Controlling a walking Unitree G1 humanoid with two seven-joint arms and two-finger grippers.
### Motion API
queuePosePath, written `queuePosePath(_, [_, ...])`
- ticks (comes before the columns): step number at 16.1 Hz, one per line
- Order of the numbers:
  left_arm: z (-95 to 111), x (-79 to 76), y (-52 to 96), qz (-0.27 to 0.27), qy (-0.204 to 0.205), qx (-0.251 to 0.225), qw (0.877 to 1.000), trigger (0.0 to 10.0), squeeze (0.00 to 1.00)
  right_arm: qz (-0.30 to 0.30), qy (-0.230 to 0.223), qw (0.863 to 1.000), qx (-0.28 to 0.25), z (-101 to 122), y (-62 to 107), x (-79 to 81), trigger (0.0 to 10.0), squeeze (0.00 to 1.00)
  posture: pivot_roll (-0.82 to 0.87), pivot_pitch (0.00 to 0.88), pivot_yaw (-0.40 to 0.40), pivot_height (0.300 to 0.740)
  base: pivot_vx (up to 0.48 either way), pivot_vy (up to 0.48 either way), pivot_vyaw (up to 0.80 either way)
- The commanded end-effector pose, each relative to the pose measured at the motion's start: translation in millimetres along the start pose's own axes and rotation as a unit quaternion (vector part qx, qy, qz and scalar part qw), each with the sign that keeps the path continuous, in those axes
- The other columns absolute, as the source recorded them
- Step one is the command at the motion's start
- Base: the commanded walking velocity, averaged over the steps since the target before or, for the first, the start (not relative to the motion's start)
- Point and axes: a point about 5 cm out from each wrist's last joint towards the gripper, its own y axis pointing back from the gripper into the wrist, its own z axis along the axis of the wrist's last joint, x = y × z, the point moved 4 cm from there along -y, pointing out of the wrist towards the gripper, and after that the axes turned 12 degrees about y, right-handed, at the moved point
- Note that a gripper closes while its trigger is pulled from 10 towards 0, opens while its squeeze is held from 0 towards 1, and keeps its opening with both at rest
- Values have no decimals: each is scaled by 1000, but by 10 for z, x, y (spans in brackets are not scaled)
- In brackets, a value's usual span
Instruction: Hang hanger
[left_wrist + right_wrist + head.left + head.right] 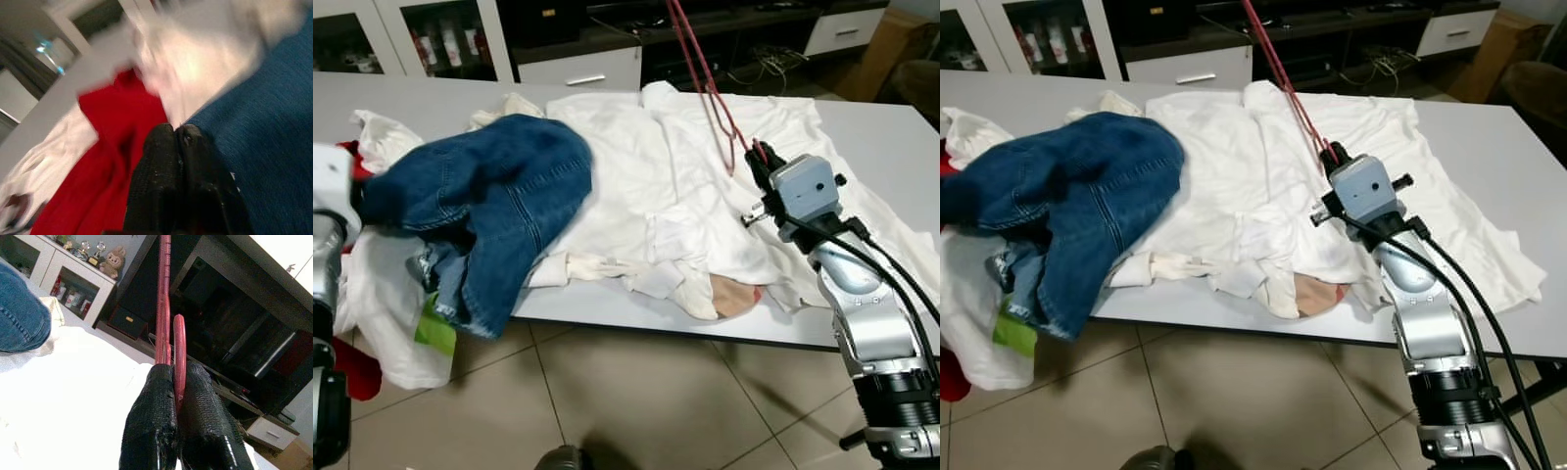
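Fingers of the right gripper (175, 382) are pressed together on a red hanger (705, 73), pinching its thin rod between the two black pads. The gripper sits over the far right part of the white shirt (646, 186) spread on the grey table (901, 147), and the hanger rises from the pinch up and away toward the dark shelving behind the table, its upper part running out of the head views. In the right wrist view two red strands show above the fingers, one straight and one curved.

The hanger looks light and stiff, a thin rod that should keep its shape when lifted. It is also narrow and probably smooth, so it could twist or slide in a two-finger pinch if swung. The grip sits low on the frame, so the long free end may lever against the pads; a hold nearer the neck of the hook would likely steady it better for hooking over a rail.

The left gripper (175, 142) has its fingers closed together with nothing between them, and is moving by the blue jeans (499, 196) and a red cloth (112, 161) at the table's left end.
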Motion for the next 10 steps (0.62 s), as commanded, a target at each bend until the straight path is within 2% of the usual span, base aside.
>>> queuePosePath(1, [-375,-82,30,-26,-64,80,994,0,0,-11,7,1000,-8,43,14,-57,10000,0,95,13,35,740,0,0,0])
queuePosePath(2, [-542,-183,53,-51,-87,112,989,4039,0,-11,7,1000,-7,41,21,-60,10000,0,95,13,35,740,0,0,0])
queuePosePath(3, [-567,-204,45,-41,-100,115,987,10000,0,-11,7,1000,-6,37,23,-59,10000,0,95,13,35,740,0,0,0])
queuePosePath(10, [-542,-201,34,-33,-103,110,988,10000,0,-10,8,1000,-6,36,22,-58,10000,0,95,13,35,740,0,0,0])
